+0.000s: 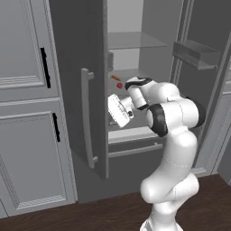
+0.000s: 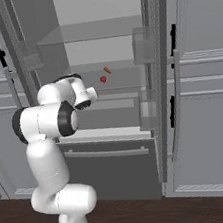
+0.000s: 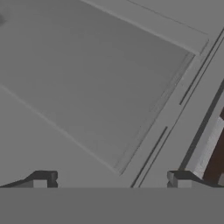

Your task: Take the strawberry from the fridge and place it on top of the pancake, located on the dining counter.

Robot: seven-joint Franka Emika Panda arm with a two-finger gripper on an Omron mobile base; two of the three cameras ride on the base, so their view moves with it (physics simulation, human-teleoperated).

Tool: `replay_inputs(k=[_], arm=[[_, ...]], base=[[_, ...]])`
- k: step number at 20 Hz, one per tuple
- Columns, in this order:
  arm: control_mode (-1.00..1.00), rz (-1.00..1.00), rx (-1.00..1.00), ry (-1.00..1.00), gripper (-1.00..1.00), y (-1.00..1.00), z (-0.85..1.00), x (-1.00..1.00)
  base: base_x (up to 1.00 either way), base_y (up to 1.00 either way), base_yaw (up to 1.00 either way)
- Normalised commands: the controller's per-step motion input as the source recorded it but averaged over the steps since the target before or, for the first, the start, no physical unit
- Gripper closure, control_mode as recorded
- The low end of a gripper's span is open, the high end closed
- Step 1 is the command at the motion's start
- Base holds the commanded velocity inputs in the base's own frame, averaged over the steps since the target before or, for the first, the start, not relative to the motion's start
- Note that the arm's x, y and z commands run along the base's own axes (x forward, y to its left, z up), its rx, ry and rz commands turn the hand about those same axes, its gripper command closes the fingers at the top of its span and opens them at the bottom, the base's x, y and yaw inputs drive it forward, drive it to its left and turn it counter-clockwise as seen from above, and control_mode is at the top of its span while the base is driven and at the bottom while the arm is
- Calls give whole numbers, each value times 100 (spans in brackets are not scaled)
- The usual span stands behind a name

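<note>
Two dark fingertips (image 3: pixel 43 178) of the empty hand (image 3: pixel 111 180) stand apart inside the tall dark-grey open-doored fridge (image 1: pixel 90 67).
Both base views show the tiny bright-red strawberry (image 2: pixel 103 79) on a glass shelf (image 2: pixel 121 64) beside an elongated orange-red item (image 2: pixel 107 69); dark wood floor (image 1: pixel 67 216) below.

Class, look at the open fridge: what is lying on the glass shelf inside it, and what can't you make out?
On the middle glass shelf of the fridge lie the strawberry and an elongated orange-red item. The arm covers part of the compartment below.
</note>
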Motion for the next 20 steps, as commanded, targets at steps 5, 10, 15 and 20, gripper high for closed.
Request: replay_inputs(k=[5, 10, 15, 20], arm=[[-100, 0, -3, 0, -100, 88, 0, -19], [-100, -2, -6, 0, -100, 80, 0, -14], [-100, -4, -5, 0, -100, 65, 0, -15], [-100, -5, -4, 0, -100, 39, 5, -16]], base=[[0, 0, 0], [0, 0, 0], [0, 0, 0], [0, 0, 0]])
